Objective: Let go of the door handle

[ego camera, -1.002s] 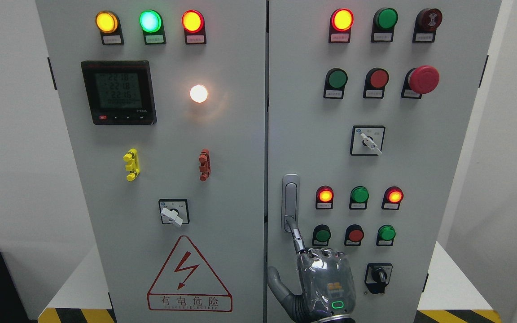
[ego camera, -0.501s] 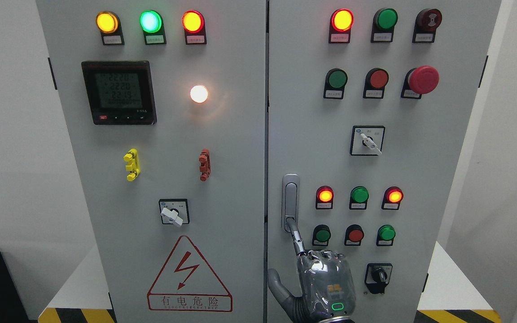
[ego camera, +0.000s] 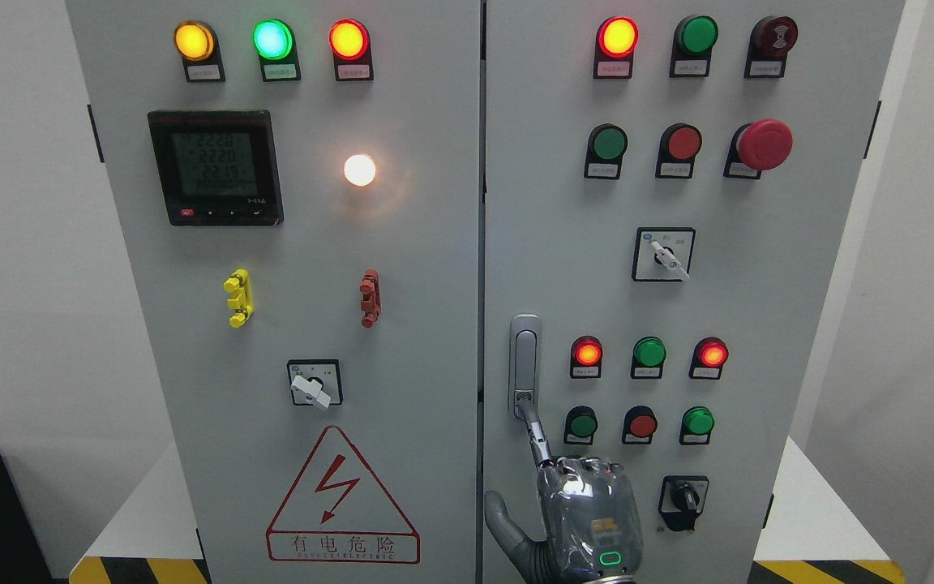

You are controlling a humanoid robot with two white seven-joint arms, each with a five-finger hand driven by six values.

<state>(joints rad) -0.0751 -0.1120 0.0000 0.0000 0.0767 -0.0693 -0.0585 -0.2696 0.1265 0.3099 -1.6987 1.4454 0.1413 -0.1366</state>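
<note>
- Door handle (ego camera: 524, 357): silver, upright, mounted near the left edge of the right door (ego camera: 759, 324) of the grey cabinet, about mid-height, level with a row of red and green lamps to its right.
- Right hand (ego camera: 589, 515): entering at the bottom edge just right of the middle, back of the hand facing the camera, green light glowing near the wrist.
- Index finger (ego camera: 538, 434): stretched straight up and to the left, tip meeting the handle's bottom end; remaining fingers curled at the knuckles, thumb (ego camera: 503, 519) stuck out to the left over the seam between the doors; nothing grasped.
- Compared with half a second ago: hand sunk a little toward the bottom edge, fingertip still at the handle's lower end.
- Handle itself unchanged, flat against the door; door shut.
- Green button (ego camera: 582, 424): just right of the finger, untouched.
- Black rotary switch (ego camera: 683, 496): right of the hand, near the door's lower right.
- Left door: meter (ego camera: 216, 168) lit in the upper left, digits too small to read.
- Left arm out of view.
</note>
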